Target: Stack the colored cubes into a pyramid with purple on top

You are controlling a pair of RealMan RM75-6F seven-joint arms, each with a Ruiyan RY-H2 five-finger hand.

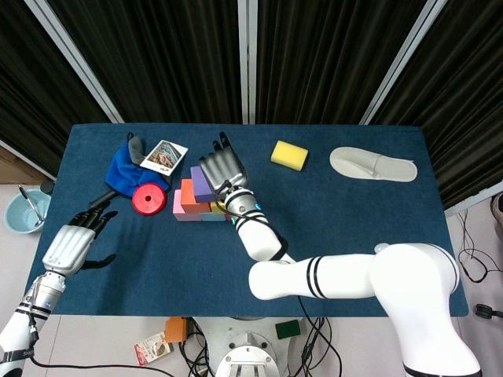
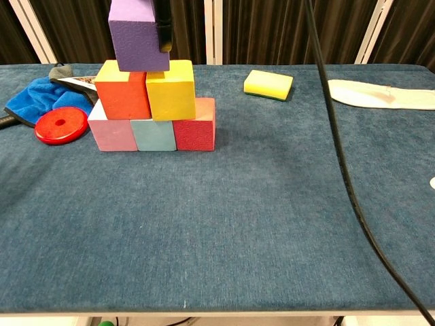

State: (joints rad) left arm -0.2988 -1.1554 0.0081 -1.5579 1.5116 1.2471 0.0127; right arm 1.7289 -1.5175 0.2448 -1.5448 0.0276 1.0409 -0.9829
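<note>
A pink cube (image 2: 112, 133), a teal cube (image 2: 153, 134) and a red cube (image 2: 195, 124) form the bottom row on the blue table. On them sit an orange cube (image 2: 122, 89) and a yellow cube (image 2: 170, 89). My right hand (image 1: 222, 168) grips the purple cube (image 2: 138, 34) from its right side, level, over the seam between orange and yellow. Whether its underside rests on them I cannot tell. In the chest view only a dark fingertip (image 2: 164, 27) of that hand shows. My left hand (image 1: 71, 244) hovers open off the table's front left corner.
A red disc (image 2: 61, 125) and a blue cloth (image 2: 39, 95) lie left of the stack, with a photo card (image 1: 163, 156) behind. A yellow sponge (image 2: 268, 83) and a white insole (image 2: 380, 94) lie to the right. A black cable (image 2: 340, 170) hangs across the chest view.
</note>
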